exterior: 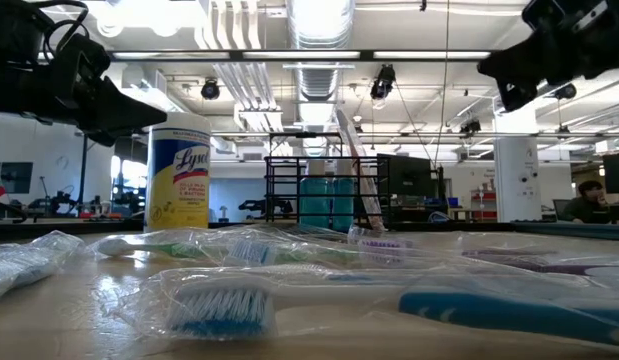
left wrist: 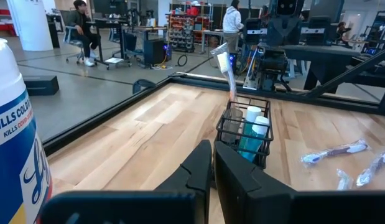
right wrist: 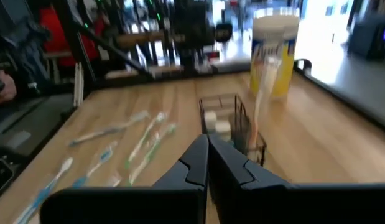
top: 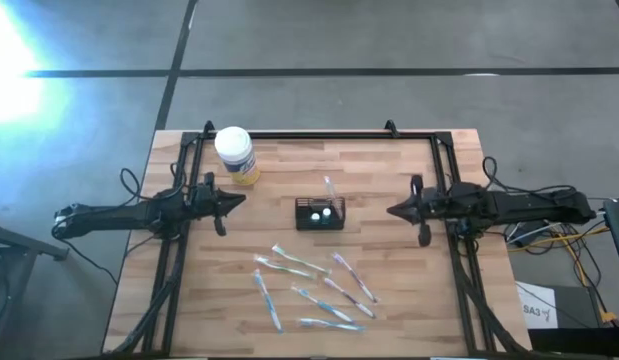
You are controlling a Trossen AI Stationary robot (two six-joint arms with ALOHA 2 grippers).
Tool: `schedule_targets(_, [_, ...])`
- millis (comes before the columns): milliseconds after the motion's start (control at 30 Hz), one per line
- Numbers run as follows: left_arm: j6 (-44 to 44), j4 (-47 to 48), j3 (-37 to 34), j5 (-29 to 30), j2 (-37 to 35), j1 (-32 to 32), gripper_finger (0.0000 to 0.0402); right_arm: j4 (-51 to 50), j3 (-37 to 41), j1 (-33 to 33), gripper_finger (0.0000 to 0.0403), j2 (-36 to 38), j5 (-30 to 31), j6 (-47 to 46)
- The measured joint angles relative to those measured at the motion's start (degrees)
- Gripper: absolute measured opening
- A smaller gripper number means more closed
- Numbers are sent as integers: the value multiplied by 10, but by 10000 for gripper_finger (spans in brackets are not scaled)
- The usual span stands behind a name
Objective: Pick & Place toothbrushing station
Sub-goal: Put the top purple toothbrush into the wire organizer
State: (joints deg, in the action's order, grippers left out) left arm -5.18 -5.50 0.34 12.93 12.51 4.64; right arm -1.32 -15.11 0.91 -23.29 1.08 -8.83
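Holder: the black wire holder is sitting mid-table between the two arms, carrying one upright toothbrush.
Left gripper: the left gripper is hovering beside the jar, fingers closed, holding nothing.
Right gripper: the right gripper is hovering opposite, fingers closed, holding nothing.
Loose items: wrapped toothbrushes are lying near the front edge.

two matte black arms are seen from above, each built of slim jointed segments that widen at the wrist. the left tool and the right tool are each formed by two flat, wedge-shaped black fingers tapering to a point. thin black cables are looped beside both arms, and a bundle of yellow and white wires is seen at the right arm's base.
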Motion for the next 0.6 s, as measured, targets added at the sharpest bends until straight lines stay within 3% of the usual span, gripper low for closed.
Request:
schedule_targets(300, [0,0,0,0,0,0,23,-232,-146,1,8,-190,49,-127])
schedule_targets(600, [4,0,1,0,0,0,23,-255,-249,80,8,-386,49,-180])
